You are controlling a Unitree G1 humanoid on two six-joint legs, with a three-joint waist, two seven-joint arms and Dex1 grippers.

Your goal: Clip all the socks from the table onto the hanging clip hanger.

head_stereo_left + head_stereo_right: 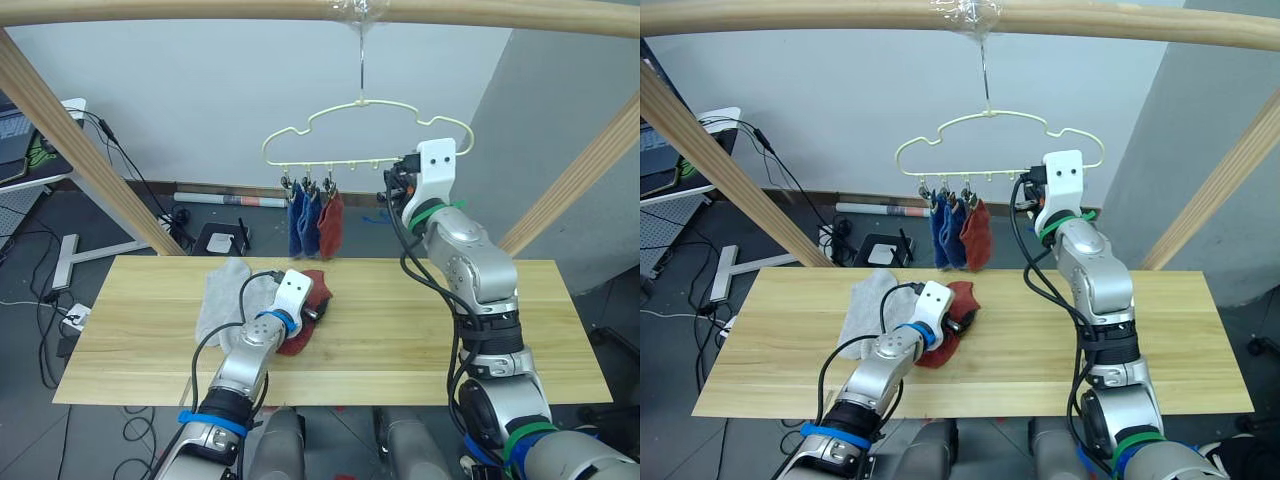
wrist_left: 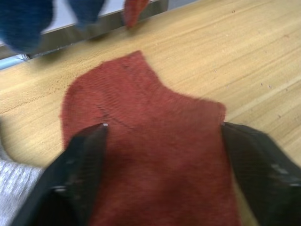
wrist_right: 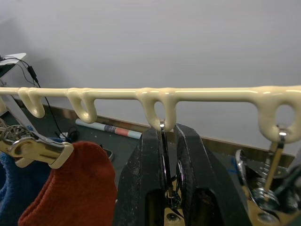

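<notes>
The left arm reaches forward low, its black two-fingered left gripper spread wide with one finger on each side of what lies beneath it. The right arm is raised, elbow bent, its black two-fingered right gripper pinched nearly closed, fingers pointing forward

Clip hanger hangs at twelve o'clock, above the table's far edge. Three socks dangle from its nine o'clock end.

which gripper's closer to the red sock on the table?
Left. The left gripper straddles the red sock, open; the right gripper is up at the clip hanger, shut on a clip.
</notes>
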